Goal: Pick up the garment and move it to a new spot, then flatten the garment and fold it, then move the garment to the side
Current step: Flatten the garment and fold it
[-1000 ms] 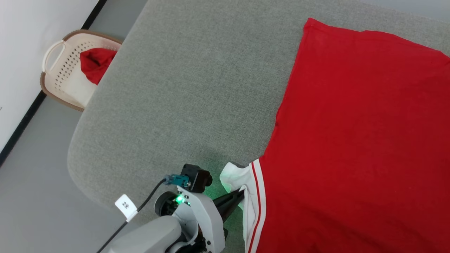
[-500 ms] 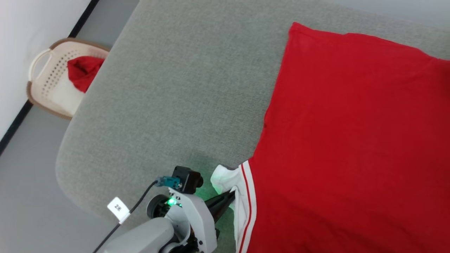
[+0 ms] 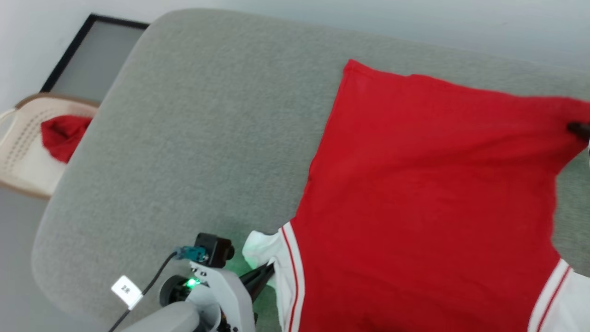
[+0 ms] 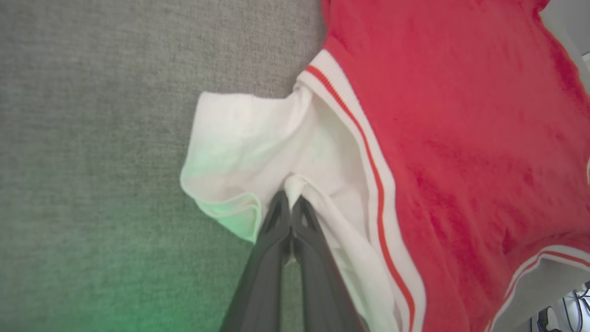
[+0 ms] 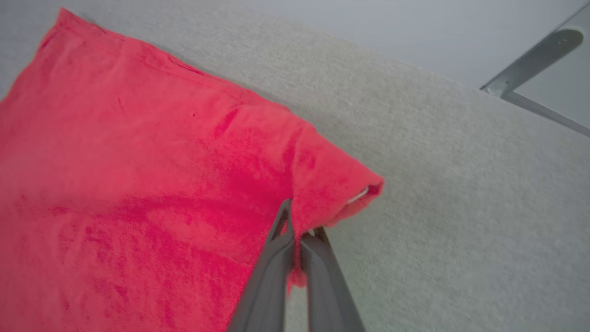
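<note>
1. Garment [image 3: 415,207] lies spread plain-side up on the grey cushion [image 3: 207,138], mostly flat, so I'd say I'm in the flatten step.
2. Left gripper [image 4: 291,205] is pinched tight on the white sleeve [image 4: 239,152].
3. Right gripper [image 5: 299,228] is clamped on a red hem corner [image 5: 341,193], which looks lifted a bit off the cushion.
4. Next, I reckon: keep the left grip on the sleeve, lay the hem corner down with the right, then let go of that corner.

Grey fabric surface [image 3: 193,138], pale floor [image 3: 18,276], basket [image 3: 18,138]
</note>
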{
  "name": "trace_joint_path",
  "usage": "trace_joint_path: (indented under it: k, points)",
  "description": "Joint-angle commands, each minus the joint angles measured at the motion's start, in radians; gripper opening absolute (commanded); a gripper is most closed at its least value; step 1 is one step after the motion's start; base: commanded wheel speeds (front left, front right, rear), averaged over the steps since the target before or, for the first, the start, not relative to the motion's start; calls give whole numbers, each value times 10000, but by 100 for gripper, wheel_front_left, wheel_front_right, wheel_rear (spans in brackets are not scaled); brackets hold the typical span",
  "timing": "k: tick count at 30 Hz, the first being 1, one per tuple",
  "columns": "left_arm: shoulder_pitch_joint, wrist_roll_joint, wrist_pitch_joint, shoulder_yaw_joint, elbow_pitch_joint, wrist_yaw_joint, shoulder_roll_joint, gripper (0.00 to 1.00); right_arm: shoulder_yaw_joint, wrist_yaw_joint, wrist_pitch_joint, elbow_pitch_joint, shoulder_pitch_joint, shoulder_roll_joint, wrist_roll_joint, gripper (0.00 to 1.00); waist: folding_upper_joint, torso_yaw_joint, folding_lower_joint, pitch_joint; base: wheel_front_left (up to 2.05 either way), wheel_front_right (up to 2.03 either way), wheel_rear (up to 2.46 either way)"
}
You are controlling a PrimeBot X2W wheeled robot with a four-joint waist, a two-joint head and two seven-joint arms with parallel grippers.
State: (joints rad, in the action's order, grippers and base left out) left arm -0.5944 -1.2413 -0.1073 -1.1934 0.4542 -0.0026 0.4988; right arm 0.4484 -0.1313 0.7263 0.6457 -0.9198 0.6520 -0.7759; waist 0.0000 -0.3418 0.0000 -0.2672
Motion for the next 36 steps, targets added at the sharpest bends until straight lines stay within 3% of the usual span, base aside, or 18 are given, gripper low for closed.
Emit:
trace_joint_path:
  k: [1,6,13,23,30,32,33,34,36]
  points:
    - [400,-83,130,-69,95,283,346,0,-96,7,18,-656,697,276,-295,0,0,656,0,533,0,0,0]
    - [600,-170,157,-20,-323,463,677,0,-801,7,-98,-2181,2476,652,-914,0,0,1111,0,768,0,0,0]
    - [717,-247,194,29,-796,655,918,0,-2205,7,-207,-3659,4987,610,-1044,0,0,1464,0,930,0,0,0]
    - [781,-291,265,63,-1264,817,1197,0,-4680,7,332,-5543,8417,-939,-202,0,0,1706,0,891,0,0,0]
    - [812,-342,268,73,-1316,867,1187,0,-5208,7,472,-6328,9116,-1946,855,0,0,1774,0,870,0,0,0]
    - [820,-354,264,78,-1311,856,1173,0,-5122,7,361,-6431,9147,-2075,1069,49,0,1789,0,880,0,0,0]
    - [826,-362,259,82,-1299,858,1178,0,-5020,7,290,-6518,9186,-2126,1150,91,0,1802,0,887,0,0,0]
    - [833,-372,253,88,-1294,866,1180,0,-4975,7,241,-6581,9211,-2126,1217,100,0,1819,0,889,0,0,0]
    - [842,-377,241,101,-1289,877,1190,0,-4951,7,24,-6714,9229,-2106,1390,100,0,1865,0,892,0,0,0]
